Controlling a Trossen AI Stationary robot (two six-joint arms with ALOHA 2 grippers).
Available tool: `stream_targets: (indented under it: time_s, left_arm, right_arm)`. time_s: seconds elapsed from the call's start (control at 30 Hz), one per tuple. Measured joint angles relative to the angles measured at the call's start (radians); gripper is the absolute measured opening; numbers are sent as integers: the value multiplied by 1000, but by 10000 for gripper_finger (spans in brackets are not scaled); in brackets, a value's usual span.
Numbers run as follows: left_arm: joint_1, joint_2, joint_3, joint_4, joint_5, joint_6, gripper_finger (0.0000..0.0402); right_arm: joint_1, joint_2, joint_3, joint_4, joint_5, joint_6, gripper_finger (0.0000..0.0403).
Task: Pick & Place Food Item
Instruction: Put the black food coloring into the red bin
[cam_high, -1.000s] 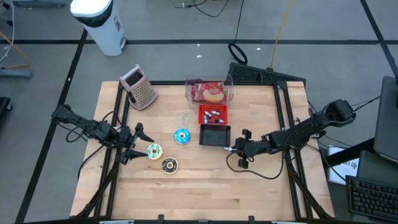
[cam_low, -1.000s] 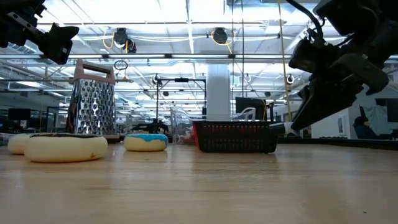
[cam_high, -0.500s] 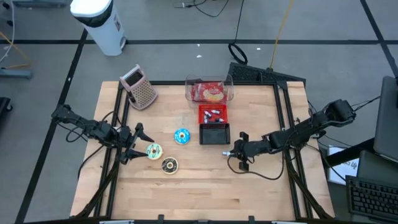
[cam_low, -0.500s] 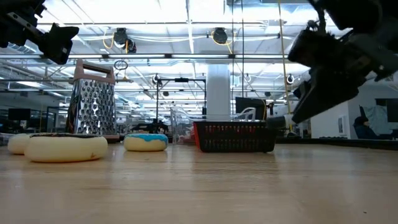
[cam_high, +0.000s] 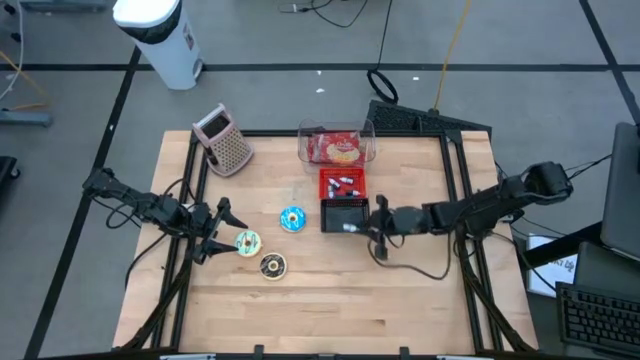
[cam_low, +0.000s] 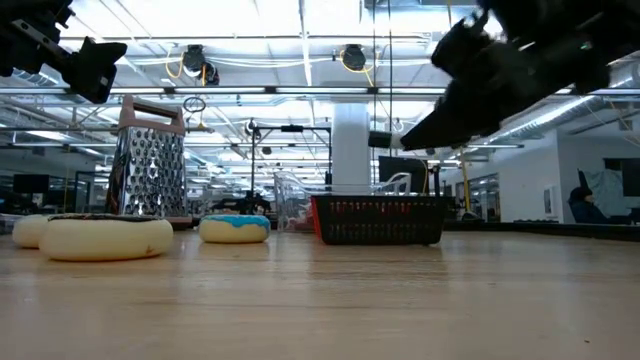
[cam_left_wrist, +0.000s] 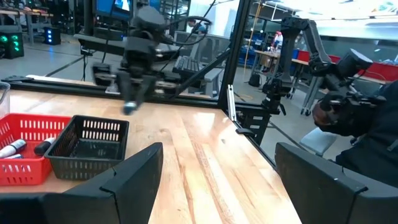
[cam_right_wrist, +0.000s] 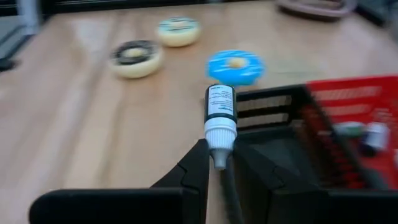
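My right gripper (cam_high: 356, 226) is shut on a small black bottle with a white cap (cam_right_wrist: 219, 115), over the near right part of the black basket (cam_high: 345, 215). The left wrist view shows the bottle (cam_left_wrist: 129, 107) above that basket (cam_left_wrist: 87, 146). A blue doughnut (cam_high: 291, 218), a pale green one (cam_high: 247, 241) and a chocolate one (cam_high: 272, 265) lie flat on the table. Beside the green doughnut, at the table's left, my left gripper (cam_high: 222, 232) waits open and holds nothing. My right gripper pinches the bottle's white cap end (cam_right_wrist: 219, 146) between its two fingers (cam_right_wrist: 198, 158). The fingers come from the table's right, slanting a little downward, and lie along the bottle. The black body sticks out ahead of the fingertips, lifted clear above the black basket.
A red basket (cam_high: 342, 184) with small bottles stands just beyond the black one, and a clear tub of snacks (cam_high: 336, 146) behind that. A metal grater (cam_high: 225, 140) lies at the far left corner. The near half of the table (cam_high: 330, 310) is bare wood.
My right gripper has risen and swung toward the table's left, from beside the black basket to over it, tipping its fingers up nearer to level. It carries the bottle along and stays shut on it.
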Motion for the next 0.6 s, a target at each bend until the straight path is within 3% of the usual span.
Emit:
stream_targets:
  time_s: [0.3, 0.4, 0.6]
  left_arm:
    - [0, 0, 0, 0, 0, 0, 310]
    - [0, 0, 0, 0, 0, 0, 310]
    - [0, 0, 0, 0, 0, 0, 310]
  right_arm:
    - [-269, 0, 1, -1, -2, -62, 47]
    - [-347, 0, 1, -3, -49, -60, 47]
    - [-406, 0, 1, -3, -104, -60, 47]
